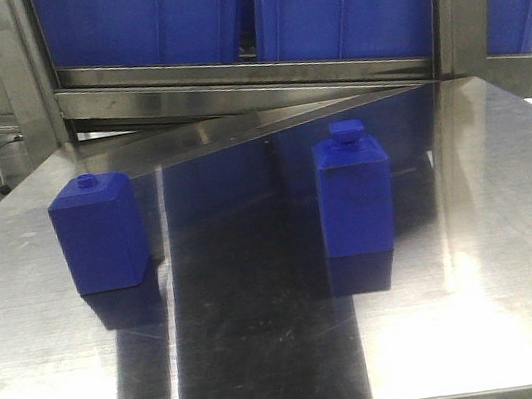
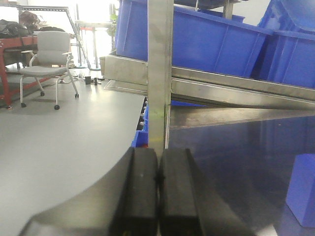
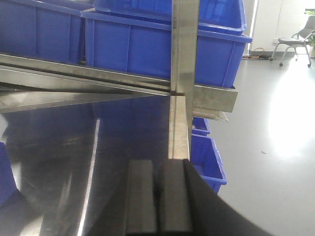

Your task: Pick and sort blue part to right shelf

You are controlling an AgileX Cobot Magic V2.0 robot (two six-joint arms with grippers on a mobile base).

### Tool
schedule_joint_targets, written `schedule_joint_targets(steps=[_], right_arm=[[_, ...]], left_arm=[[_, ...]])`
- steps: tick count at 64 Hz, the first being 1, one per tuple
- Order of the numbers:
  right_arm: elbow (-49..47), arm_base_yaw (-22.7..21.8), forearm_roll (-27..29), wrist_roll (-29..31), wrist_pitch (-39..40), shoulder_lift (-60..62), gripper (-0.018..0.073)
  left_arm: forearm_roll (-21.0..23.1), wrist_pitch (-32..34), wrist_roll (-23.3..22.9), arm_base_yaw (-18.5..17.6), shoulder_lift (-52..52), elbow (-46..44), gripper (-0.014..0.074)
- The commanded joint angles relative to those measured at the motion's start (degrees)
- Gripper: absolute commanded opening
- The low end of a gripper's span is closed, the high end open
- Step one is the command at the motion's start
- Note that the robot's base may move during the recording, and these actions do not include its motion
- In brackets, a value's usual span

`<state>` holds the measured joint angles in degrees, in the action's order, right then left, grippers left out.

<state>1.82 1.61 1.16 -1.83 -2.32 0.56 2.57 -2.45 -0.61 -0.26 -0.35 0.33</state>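
- Table (image 1: 291, 357): bare polished steel top, reflecting everything that stands on it.
- Shelf (image 1: 227, 79): steel rack along the table's far edge, on upright posts, tilted slightly.
- Bins (image 1: 347, 4): large blue plastic crates side by side on the shelf (more sit lower down, past the table's right edge).
- Blue part (image 1: 356, 195): upright on the table, right of centre, wide flat cap on top; nothing touches it.
- Squat block (image 1: 99, 234): upright at the left, small round knob on top, well apart from the blue part.
- Left gripper (image 2: 158, 162): black pads pressed together, nothing between them; over the table's left edge, facing a shelf post.
- Right gripper (image 3: 158, 172): pads likewise closed flat on each other and empty; at the right edge.
- Chair (image 2: 47, 54): grey office chair on the floor, far left.
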Motion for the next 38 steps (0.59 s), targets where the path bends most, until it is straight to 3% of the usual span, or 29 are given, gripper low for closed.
schedule_joint_targets(steps=[1, 38], right_arm=[[-1.3, -0.1, 0.2, 0.0, 4.7, 1.3, 0.0055], [-1.3, -0.1, 0.2, 0.0, 4.2, 1.3, 0.0055]], left_arm=[[0.2, 4.7, -0.2, -0.4, -1.3, 1.4, 0.0135], [0.2, 4.7, -0.2, -0.4, -1.3, 1.4, 0.0135]])
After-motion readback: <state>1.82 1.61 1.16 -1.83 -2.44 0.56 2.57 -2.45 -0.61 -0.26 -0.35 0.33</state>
